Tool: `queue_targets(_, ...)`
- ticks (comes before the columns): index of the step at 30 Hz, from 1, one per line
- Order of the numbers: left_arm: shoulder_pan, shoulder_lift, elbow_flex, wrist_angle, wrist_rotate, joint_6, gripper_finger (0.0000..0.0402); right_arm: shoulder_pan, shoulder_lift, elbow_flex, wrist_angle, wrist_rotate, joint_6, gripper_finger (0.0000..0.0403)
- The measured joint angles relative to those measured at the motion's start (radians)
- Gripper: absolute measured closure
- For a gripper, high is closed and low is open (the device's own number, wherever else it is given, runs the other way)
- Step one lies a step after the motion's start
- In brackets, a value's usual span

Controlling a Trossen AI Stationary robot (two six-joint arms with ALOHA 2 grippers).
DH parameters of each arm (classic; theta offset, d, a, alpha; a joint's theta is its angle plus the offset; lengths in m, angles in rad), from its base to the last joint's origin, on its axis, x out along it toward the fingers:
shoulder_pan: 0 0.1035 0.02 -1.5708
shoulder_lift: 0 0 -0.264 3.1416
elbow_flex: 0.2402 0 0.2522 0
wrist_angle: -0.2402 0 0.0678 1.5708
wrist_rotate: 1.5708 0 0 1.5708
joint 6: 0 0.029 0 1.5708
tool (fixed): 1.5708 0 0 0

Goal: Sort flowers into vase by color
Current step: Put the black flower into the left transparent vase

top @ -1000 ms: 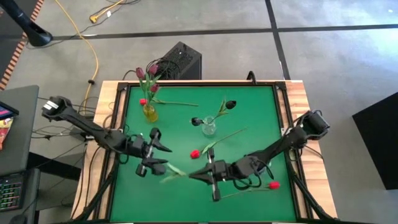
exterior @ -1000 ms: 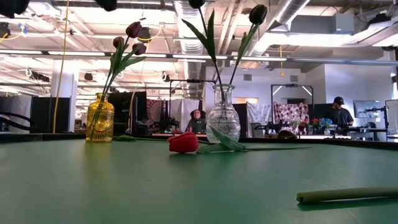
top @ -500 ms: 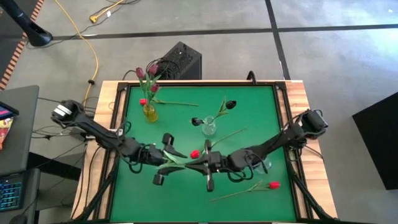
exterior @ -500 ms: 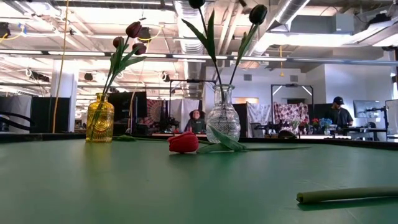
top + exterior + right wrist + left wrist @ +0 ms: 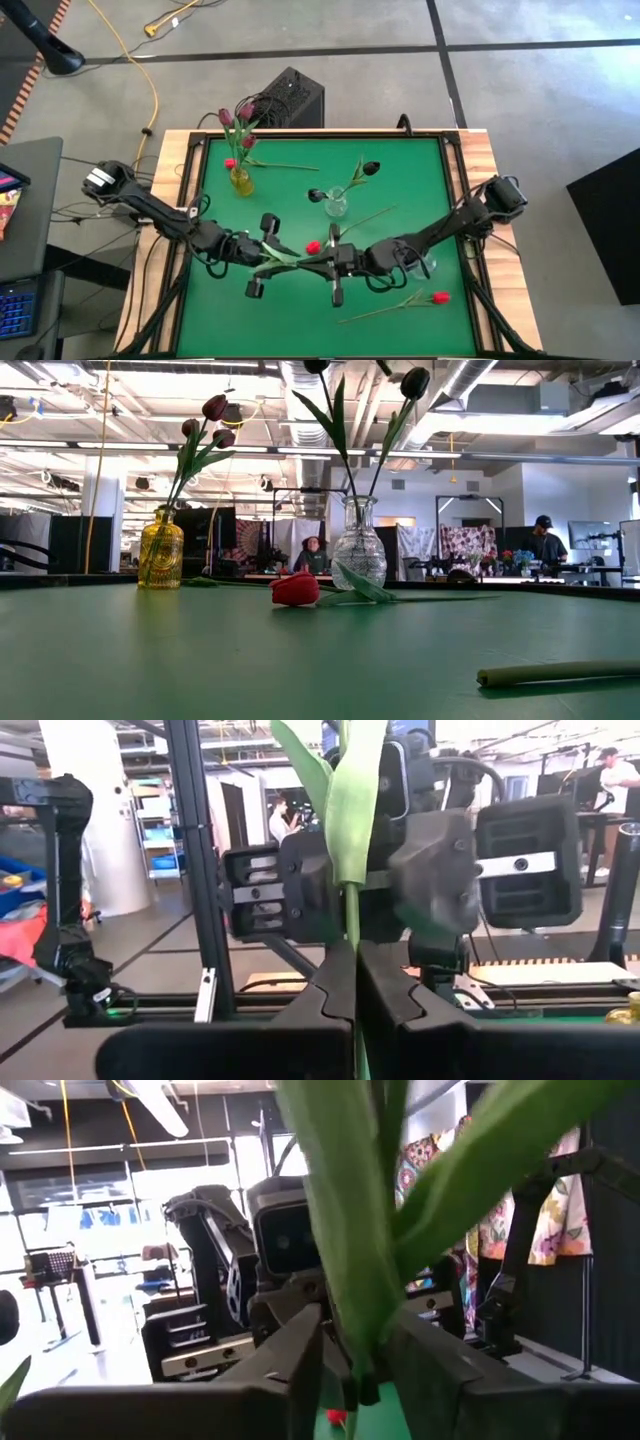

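Green counter framed in pale wood, seen whole from above, with both dark arms reaching in from its sides and meeting near its middle.

Left end effector just left of centre, facing the right one; fingers either side of a green stem and leaf, not fully pressed on it as far as can be told. Right end effector just right of centre, fingers pressed together and pinching that same stem, leaf standing up between the two wrists. Held flower thus suspended between the two end effectors above the counter; head colour cannot be told.

Yellow glass vase near the far left corner, upright, holding pink-maroon tulips, heads high above its mouth. Clear glass vase near the middle of the far half, upright, holding dark blackish tulips, one head near the top edge of the low view.

Red tulip lying flat on the counter just beside the end effectors, its head in front of the clear vase in the low view, stem running off toward the right. Second red tulip lying near the front right corner, well apart from both vases. Another small red head just beside the yellow vase, its stem lying toward the centre.

Black box on the floor beyond the counter's far edge. People at desks in the room behind.
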Motion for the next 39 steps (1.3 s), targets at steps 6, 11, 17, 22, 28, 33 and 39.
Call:
queue_targets(6, 0.0, 0.0, 0.0, 0.001, 0.002, -0.002, 0.0366, 0.0, 0.0, 0.0, 0.047, 0.0, -0.037, 0.0375)
queue_targets(11, 0.001, 0.0, 0.0, 0.012, 0.009, 0.004, 0.0398, 0.0, 0.0, 0.001, 0.049, -0.002, -0.075, 0.036)
queue_targets(17, 0.016, 0.0, -0.001, 0.022, -0.012, -0.008, 0.0401, 0.0, 0.0, 0.001, 0.036, -0.004, -0.164, 0.0311)
queue_targets(22, 0.026, -0.021, -0.001, -0.003, -0.045, -0.005, 0.0401, 0.006, -0.037, 0.001, -0.071, 0.001, -0.167, 0.0243)
queue_targets(28, 0.071, -0.154, 0.035, -0.148, -0.117, 0.047, 0.0401, 0.021, -0.181, 0.002, -0.508, -0.001, -0.03, 0.0183)
queue_targets(33, 0.216, -0.191, 0.171, -0.471, -0.079, -0.002, 0.0401, 0.042, -0.266, 0.001, -0.8, 0.0, 0.078, 0.0177)
queue_targets(39, 0.417, -0.176, 0.369, -0.754, 0.275, -0.131, 0.0401, 0.064, -0.37, -0.09, -0.845, 0.005, 0.101, 0.0194)
